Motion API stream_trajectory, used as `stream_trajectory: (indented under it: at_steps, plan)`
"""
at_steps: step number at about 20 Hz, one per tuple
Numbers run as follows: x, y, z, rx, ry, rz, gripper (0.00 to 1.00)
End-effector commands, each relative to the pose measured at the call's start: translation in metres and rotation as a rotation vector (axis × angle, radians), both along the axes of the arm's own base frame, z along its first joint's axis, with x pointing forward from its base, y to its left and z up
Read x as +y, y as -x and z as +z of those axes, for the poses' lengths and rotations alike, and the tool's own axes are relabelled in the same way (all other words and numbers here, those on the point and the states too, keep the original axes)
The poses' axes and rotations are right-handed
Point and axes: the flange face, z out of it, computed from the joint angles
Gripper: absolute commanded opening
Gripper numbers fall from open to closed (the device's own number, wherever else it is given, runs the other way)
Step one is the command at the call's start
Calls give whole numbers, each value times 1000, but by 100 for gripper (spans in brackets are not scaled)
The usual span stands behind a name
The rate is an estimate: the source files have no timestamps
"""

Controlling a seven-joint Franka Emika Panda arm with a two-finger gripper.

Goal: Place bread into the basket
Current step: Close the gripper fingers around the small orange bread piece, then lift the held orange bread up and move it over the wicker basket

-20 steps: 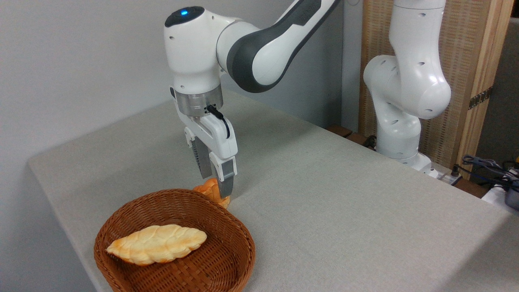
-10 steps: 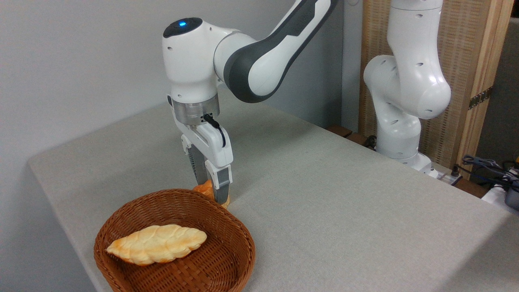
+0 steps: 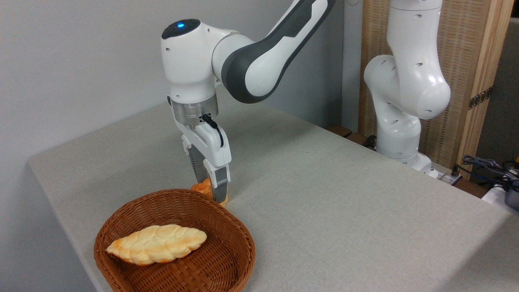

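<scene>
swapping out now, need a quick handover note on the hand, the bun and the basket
Hand: down over the bun, fingers either side of it; grip not confirmed.
Bun: on the table, just behind the basket rim, not inside.
Basket: front left, holding only the long braided loaf.
Done: approach.
Left: grip, lift, move over basket, release.

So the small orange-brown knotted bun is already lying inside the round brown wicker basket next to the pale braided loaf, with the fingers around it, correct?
Not quite. The camera view shows the small orange-brown knotted bun outside the round brown wicker basket, just behind its far rim. Only the pale braided loaf lies inside. The fingers are around the bun.
</scene>
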Motion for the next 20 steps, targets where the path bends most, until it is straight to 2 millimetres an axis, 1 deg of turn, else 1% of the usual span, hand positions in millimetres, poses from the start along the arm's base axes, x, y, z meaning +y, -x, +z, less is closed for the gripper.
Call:
stream_trajectory:
  at_steps: [1, 5, 7, 9, 11, 14, 15, 16, 17, 18, 19, 20]
  plan:
    - [-2, 1, 1, -11, 2, -4, 39]
    - [-3, 5, 5, 9, -3, -5, 41]
    - [-3, 11, 15, 34, -4, -11, 42]
    - [-20, 24, 25, 65, -13, -50, 44]
    - [-32, 26, 43, 77, -17, -64, 45]
    - [-30, 17, 78, 37, 10, -50, 45]
    - [-27, 13, 90, 13, 21, -41, 46]
    - [-19, 8, 98, -5, 27, -26, 46]
    - [-7, 1, 108, -31, 36, -4, 45]
    - [10, -6, 115, -53, 44, 27, 46]
    - [26, -13, 120, -86, 53, 57, 46]
    - [36, -19, 124, -127, 64, 81, 48]
